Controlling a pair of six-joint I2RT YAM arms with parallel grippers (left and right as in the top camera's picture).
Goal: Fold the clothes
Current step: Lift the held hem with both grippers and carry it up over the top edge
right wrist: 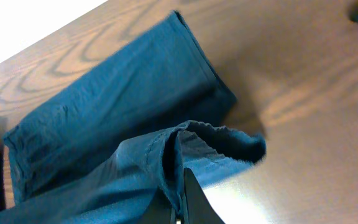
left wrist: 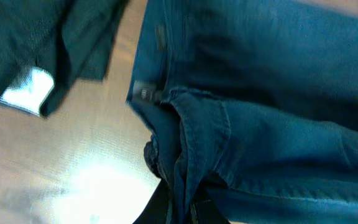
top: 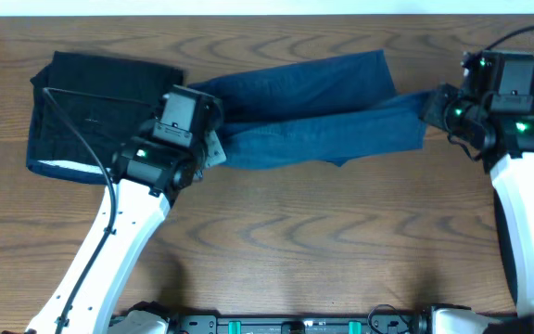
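Your jeans (top: 313,111), likely limp and weighty, lie at the table's (top: 295,250) twelve o'clock, left claw (top: 217,148) clamped on the waist, right claw (top: 430,107) on a hem; grip those thick seams.

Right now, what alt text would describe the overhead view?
Two robot arms pinch blue jeans stretched across a wooden table: the left gripper at the waist, the right gripper at a leg hem. A folded black garment lies at the far left.
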